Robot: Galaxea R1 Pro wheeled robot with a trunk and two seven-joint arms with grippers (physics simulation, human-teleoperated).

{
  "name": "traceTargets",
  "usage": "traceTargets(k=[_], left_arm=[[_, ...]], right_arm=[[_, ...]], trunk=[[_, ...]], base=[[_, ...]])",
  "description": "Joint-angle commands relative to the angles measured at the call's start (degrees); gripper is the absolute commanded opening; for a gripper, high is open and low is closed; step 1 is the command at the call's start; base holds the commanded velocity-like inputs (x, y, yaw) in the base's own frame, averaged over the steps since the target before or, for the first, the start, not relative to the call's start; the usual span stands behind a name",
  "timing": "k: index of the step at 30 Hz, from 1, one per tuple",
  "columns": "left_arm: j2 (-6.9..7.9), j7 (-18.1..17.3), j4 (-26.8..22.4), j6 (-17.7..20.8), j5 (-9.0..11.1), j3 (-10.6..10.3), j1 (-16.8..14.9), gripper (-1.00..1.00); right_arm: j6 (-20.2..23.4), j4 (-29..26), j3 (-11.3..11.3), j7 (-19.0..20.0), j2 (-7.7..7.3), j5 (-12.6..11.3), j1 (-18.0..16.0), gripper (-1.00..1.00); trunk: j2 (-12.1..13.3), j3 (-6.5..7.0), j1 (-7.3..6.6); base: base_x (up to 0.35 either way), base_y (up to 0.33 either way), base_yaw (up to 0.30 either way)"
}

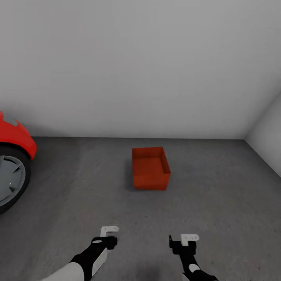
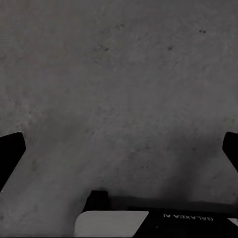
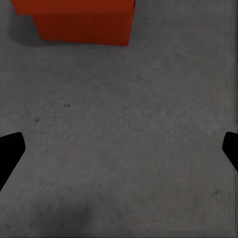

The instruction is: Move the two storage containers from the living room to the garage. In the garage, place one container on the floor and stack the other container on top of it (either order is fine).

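Two pincers hang low over the garage floor (image 1: 78,195), and both are empty. The left pincer (image 1: 109,231) and the right pincer (image 1: 189,237) each have the fingers spread wide, as the dark fingertips at the edges of the wrist views show, with only bare concrete between them. Ahead of both pincers, a little closer to the right one, one storage container (image 1: 150,168) stands upright on the floor, open top up, well apart from them. Beyond it is the plain white wall (image 1: 140,70). Far to the left of the left pincer stands the red car (image 1: 13,136) with its wheel (image 1: 9,175). I judge one container delivered and the second not yet here. A risk: turning away carelessly, the base may clip the car or push the container.
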Motion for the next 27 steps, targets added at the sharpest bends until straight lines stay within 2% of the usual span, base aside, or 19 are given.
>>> traceTargets(k=[1, 4, 5, 6, 7, 8, 10, 16, 18, 22, 27], left_arm=[[0.76, 0.39, 0.21, 0.33, 1.08, -0.45, -0.01, 1.00], [2.75, 0.36, 0.57, 0.36, 2.77, -0.39, -0.01, 1.00], [3.93, 0.32, 0.67, 0.39, 4.01, -0.37, -0.01, 1.00], [5.68, 0.14, 0.84, 0.39, 6.22, -0.37, -0.01, 1.00], [6.21, 0.09, 0.97, 0.39, 6.99, -0.39, -0.01, 1.00], [7.40, -0.08, 1.73, 0.39, 9.08, -0.41, -0.01, 1.00], [8.06, -0.21, 3.14, 0.29, 10.54, -0.42, -0.01, 1.00], [8.77, -0.35, 10.06, -0.22, 11.84, -0.43, 0.01, 1.00], [10.31, -0.37, 13.02, -2.72, 12.23, -0.43, 0.04, 1.00], [11.92, -0.38, 13.95, -4.18, 12.39, -0.43, 0.08, 1.00], [12.23, -0.38, 14.12, -4.41, 12.41, -0.43, 0.08, 1.00]], right_arm=[[-0.01, 0.14, 0.50, -0.22, -0.02, -0.54, -0.05, 1.00], [0.22, 0.24, 0.52, -0.26, -0.10, -0.54, 0.26, 1.00], [0.25, 0.27, 0.52, -0.22, -0.16, -0.54, 0.18, 1.00], [0.29, 0.29, 0.54, -0.22, -0.21, -0.54, 0.02, 1.00], [0.30, 0.30, 0.55, -0.20, -0.22, -0.54, 0.02, 1.00], [0.31, 0.35, 0.58, -0.13, -0.24, -0.52, 0.04, 1.00], [0.32, 0.38, 0.59, -0.08, -0.25, -0.51, -0.01, 1.00], [0.38, 2.44, 0.61, -0.17, -0.37, -0.53, -0.05, 1.00], [0.40, 3.64, 0.56, -0.20, -0.76, -0.54, -0.01, 1.00], [0.44, 4.02, 0.60, -0.13, -1.29, -0.54, 0.03, 1.00], [0.49, 4.14, 0.64, -0.12, -1.38, -0.52, 0.04, 1.00]], trunk=[[-0.10, -0.09, 0.03], [-0.10, -0.09, 0.03], [-0.10, -0.09, 0.03], [-0.10, -0.09, 0.03], [-0.10, -0.09, 0.03], [-0.10, -0.09, 0.03], [-0.10, -0.09, 0.03], [-0.10, -0.09, 0.03], [-0.10, -0.09, 0.03], [-0.10, -0.09, 0.03], [-0.10, -0.09, 0.03]], base=[[0.000, 0.000, 0.000], [0.000, 0.000, 0.000], [0.000, 0.000, 0.000], [0.000, 0.000, 0.000], [0.000, 0.000, 0.000], [0.000, 0.000, 0.000], [0.000, 0.000, 0.000], [0.000, 0.000, 0.000], [0.000, 0.000, 0.000], [0.000, 0.000, 0.000], [0.000, 0.000, 0.000]])
